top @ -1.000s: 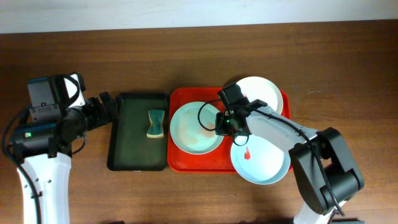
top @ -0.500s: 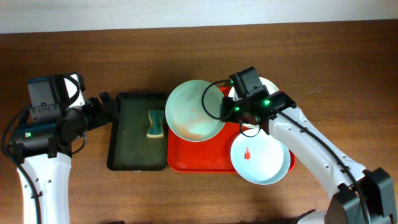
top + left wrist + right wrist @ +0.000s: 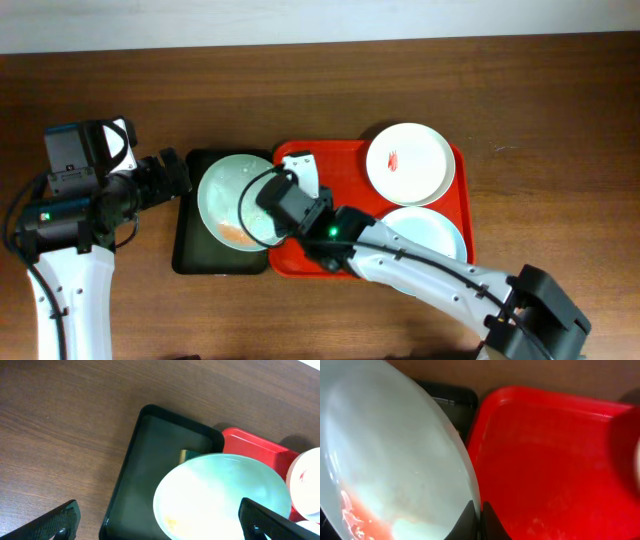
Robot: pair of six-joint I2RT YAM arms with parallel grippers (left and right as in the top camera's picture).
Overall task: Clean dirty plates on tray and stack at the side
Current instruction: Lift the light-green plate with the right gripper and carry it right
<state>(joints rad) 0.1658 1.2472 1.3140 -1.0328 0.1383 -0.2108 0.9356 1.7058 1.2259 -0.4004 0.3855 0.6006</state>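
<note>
Mint-green plate (image 3: 232,200): off the red tray (image 3: 288,262), now over the dark green tray (image 3: 190,240). An orange-red smear (image 3: 235,234) shows near its lower rim. From these views I cannot tell whether it rests on the green tray or hangs just above it.

Likely reason for the placement: the green tray holds the sponge (image 3: 188,455), of which only a corner shows past the plate's rim in the left wrist view. This looks like the wash station, so the dirty plate is brought there face up with the smear exposed.

Right gripper (image 3: 479,519): jaws closed down on the plate's right-hand rim, with only the thin edge between them. An edge pinch leaves the plate's face free for wiping, though such a grip may let the plate tip.

Left gripper (image 3: 170,173): sits just beside the green tray's left end, jaws wide apart and holding nothing. Its fingers (image 3: 60,522) frame the plate from a distance. It is probably waiting to take the sponge.

On the red tray: the white plate (image 3: 410,165) with a red mark, and a second mint-green plate (image 3: 440,235) partly under the right arm.
</note>
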